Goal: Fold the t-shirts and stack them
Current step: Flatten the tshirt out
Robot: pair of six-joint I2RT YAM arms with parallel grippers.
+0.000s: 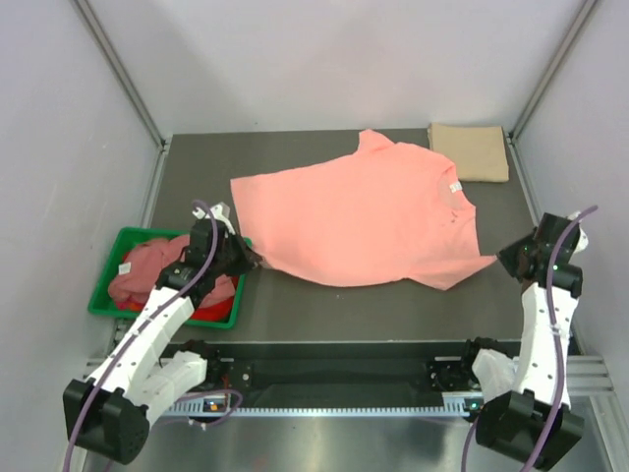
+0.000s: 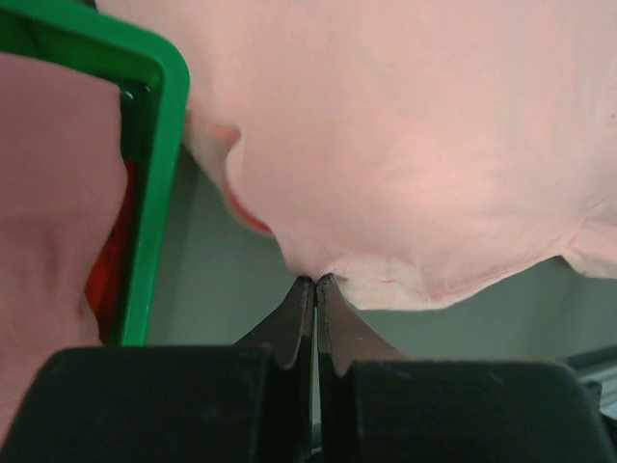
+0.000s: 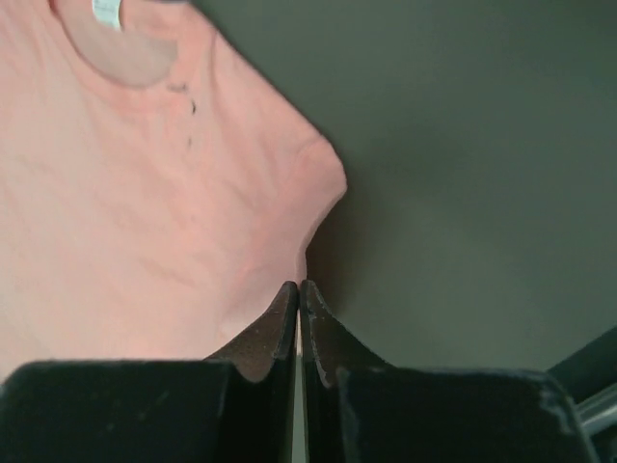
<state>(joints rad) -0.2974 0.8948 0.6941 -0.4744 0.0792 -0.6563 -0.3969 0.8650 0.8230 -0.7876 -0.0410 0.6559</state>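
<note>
Left wrist: gripper (image 2: pixel 315 282) pinches salmon t-shirt (image 2: pixel 405 145).

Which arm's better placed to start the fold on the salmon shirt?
Likely left. The left claw is shut on the salmon shirt at its near-left corner, cloth puckering at its tips. The right claw is shut beside the sleeve; whether it pinches cloth is unclear.

readable text: none | white neck tag (image 3: pixel 106 12) on salmon-pink cloth t-shirt (image 3: pixel 145 212): print too blurred to read
</note>
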